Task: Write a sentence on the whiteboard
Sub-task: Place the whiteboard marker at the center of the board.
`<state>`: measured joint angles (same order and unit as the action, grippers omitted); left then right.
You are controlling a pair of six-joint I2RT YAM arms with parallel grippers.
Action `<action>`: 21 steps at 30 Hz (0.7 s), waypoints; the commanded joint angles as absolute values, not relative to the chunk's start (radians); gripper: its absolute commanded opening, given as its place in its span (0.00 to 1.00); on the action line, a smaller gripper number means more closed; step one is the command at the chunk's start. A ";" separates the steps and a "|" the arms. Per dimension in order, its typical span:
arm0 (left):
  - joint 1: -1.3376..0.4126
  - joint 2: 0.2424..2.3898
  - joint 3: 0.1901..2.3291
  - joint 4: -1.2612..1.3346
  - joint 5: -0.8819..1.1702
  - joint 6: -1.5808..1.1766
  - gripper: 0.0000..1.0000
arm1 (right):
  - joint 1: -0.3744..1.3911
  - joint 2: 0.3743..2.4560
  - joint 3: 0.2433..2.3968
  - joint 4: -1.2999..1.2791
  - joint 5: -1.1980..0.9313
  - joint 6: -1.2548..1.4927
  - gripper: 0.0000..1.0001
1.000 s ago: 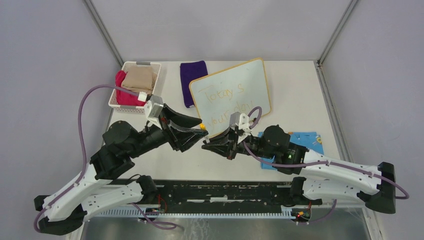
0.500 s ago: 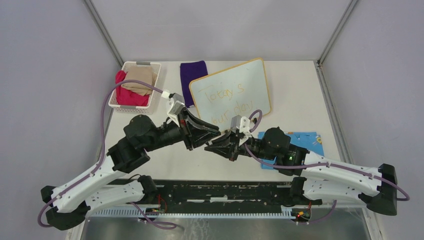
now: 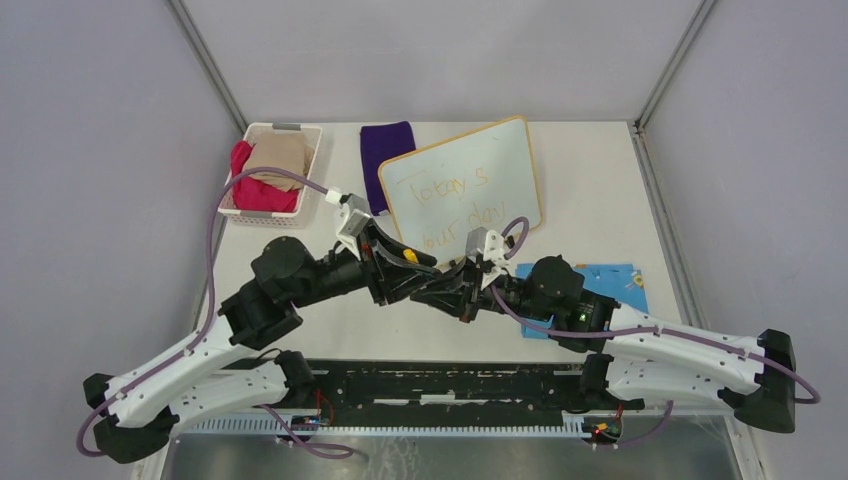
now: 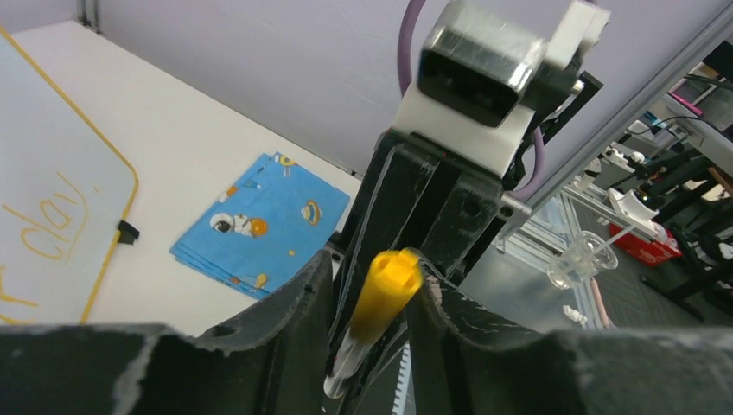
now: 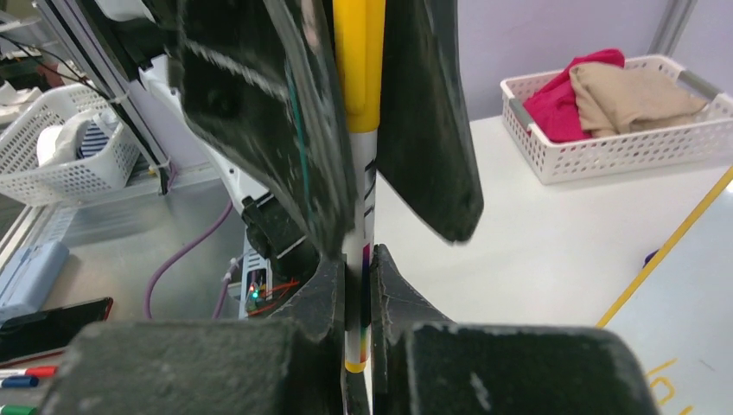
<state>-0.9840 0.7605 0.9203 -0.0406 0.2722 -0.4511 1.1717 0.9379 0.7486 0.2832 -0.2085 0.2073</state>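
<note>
Holding a pink cloth (image 3: 246, 192) and a tan cloth (image 3: 280, 156), the white lattice basket (image 3: 313, 160) sits far-left. The flat, rounded, orange-framed whiteboard (image 3: 500, 160) lies far-centre, bearing the sentence (image 3: 452, 200). Mid-table, the left gripper (image 4: 367, 303) is open around the yellow cap (image 4: 385, 290). The right gripper (image 5: 359, 285) pinches the smooth white barrel of the marker (image 5: 365, 190).

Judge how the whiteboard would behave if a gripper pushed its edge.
The whiteboard looks thin and rigid, so it would likely slide whole across the smooth table rather than bend. Its small black clip foot may snag or pivot it.
</note>
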 commanded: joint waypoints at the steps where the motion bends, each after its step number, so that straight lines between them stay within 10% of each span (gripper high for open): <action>1: -0.988 0.735 0.905 -0.031 0.268 -0.509 0.47 | 1.167 0.914 0.767 0.404 -0.184 0.181 0.00; 16: -0.988 0.716 0.867 -0.015 0.275 -0.535 0.39 | 1.163 0.889 0.720 0.432 -0.149 0.191 0.00; 21: -0.988 0.721 0.854 -0.003 0.284 -0.546 0.21 | 1.163 0.889 0.707 0.451 -0.155 0.212 0.00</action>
<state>-0.9840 0.7197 0.8585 -0.0574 0.2687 -0.5056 1.1683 0.9096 0.7078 0.3698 -0.1596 0.1986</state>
